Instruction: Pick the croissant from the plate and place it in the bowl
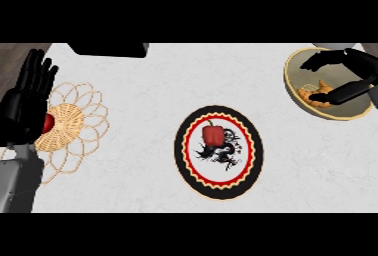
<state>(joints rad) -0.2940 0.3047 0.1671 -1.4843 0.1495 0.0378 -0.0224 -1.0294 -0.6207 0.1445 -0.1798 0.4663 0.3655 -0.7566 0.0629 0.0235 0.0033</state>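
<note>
Where the counter (148, 90) meets our view's upper right corner, we see the bowl (347, 114) sitting close to the edge, with little bare surface beyond it. Our right hand (347, 62) hangs over the bowl, fingers curved but apart from each other, the thumb low beside the croissant (316, 96). The croissant lies inside the bowl near its left wall, just under the thumb; we cannot tell whether the thumb touches it, and no finger wraps round it. Wide open counter stretches between the bowl and the plate (218, 187) at the centre, which carries a red pepper (213, 134). At the left edge our left hand (26, 97) rests upright, fingers straight and spread, partly covering a woven mat (77, 125) with a red object (49, 123) on it
</note>
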